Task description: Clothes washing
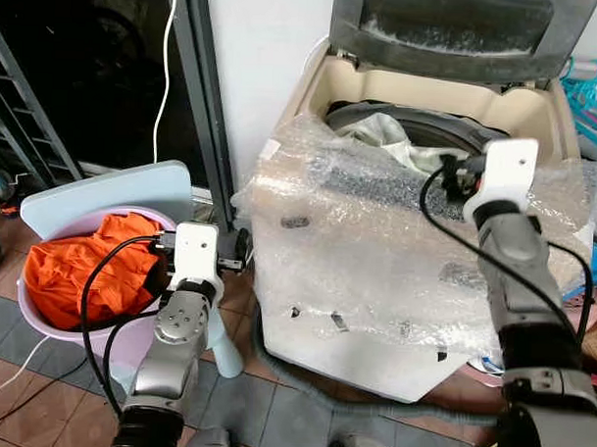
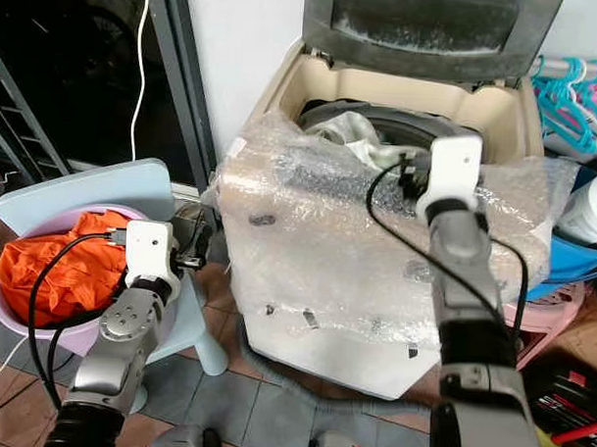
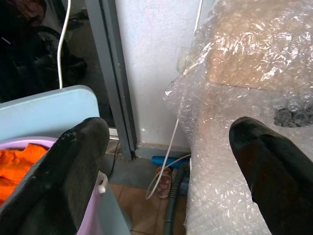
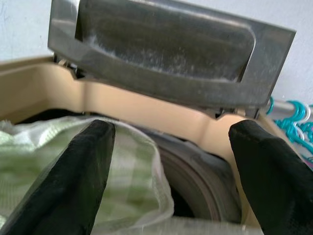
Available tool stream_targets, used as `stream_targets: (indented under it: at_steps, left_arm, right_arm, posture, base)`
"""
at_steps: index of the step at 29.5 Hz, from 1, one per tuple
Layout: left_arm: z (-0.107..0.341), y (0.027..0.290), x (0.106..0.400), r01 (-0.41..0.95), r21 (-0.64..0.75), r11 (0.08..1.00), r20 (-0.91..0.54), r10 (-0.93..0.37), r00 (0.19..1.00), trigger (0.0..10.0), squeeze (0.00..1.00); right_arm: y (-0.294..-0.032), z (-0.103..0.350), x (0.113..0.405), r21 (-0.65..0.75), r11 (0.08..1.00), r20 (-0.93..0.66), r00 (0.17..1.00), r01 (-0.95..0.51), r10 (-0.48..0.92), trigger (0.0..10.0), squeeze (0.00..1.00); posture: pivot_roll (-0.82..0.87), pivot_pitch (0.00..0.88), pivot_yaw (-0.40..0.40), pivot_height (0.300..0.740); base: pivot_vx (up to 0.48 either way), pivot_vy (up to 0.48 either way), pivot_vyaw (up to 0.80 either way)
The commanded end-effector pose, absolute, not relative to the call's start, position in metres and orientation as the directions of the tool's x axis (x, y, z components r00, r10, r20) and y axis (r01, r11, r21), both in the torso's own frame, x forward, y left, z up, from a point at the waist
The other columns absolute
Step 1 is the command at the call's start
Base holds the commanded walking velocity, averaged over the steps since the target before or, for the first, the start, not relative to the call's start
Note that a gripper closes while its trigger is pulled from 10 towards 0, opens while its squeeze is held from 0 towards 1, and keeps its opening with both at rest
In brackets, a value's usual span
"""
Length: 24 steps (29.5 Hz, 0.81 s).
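My right hand (image 4: 168, 171) hung open over the bubble-wrapped beige top-loading washing machine (image 1: 375, 285), where its fingers risked snagging the pale cloth (image 4: 58, 161) at the drum's rim.

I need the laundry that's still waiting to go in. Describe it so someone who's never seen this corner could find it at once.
Start at the bubble-wrapped washing machine with its lid up. On the robot's left of it, a lilac basin sits on a pale blue plastic chair. The orange clothes heaped in that basin are the only bright orange thing here; the pale cloth already lies in the drum.
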<state>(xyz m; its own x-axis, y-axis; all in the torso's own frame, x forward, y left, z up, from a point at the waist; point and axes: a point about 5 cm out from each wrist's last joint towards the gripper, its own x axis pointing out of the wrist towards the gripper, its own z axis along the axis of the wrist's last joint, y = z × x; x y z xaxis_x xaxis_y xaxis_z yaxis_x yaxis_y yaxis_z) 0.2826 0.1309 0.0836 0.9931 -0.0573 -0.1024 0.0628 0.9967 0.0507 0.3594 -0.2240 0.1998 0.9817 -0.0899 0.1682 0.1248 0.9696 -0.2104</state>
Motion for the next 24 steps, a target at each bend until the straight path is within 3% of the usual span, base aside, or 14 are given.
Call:
stream_targets:
  at_steps: [1, 11, 16, 24]
  left_arm:
    - [0.084, 0.132, 0.285, 0.051, 0.057, 0.997, -0.103, -0.045, 0.994, 10.0, 0.0]
    - [0.081, 0.132, 0.282, 0.039, 0.061, 0.997, -0.112, -0.032, 0.993, 10.0, 0.0]
    - [0.082, 0.133, 0.282, 0.026, 0.052, 0.998, -0.105, -0.021, 0.994, 10.0, 0.0]
    - [0.084, 0.133, 0.282, 0.03, 0.022, 0.999, -0.097, -0.028, 0.995, 10.0, 0.0]
  right_arm:
    - [-0.229, 0.206, 0.364, -0.2, 0.967, 0.169, 0.978, 0.159, -0.126, 10.0, 1.0]
    - [-0.241, 0.22, 0.365, -0.159, 0.955, 0.233, 0.949, 0.251, -0.211, 10.0, 1.0]
    - [-0.225, 0.217, 0.353, -0.178, 0.978, 0.273, 0.96, 0.112, -0.06, 10.0, 1.0]
    - [-0.185, 0.189, 0.309, -0.187, 0.974, 0.256, 0.951, -0.125, 0.171, 10.0, 1.0]
  posture:
    - [-0.1, 0.0, 0.014, 0.74]
    - [-0.09, 0.0, 0.001, 0.74]
    - [-0.09, 0.0, -0.003, 0.74]
    - [-0.1, 0.0, 0.005, 0.74]
  base:
    - [0.0, 0.0, 0.0]
    - [0.0, 0.0, 0.0]
    - [0.0, 0.0, 0.0]
    - [0.0, 0.105, 0.0]
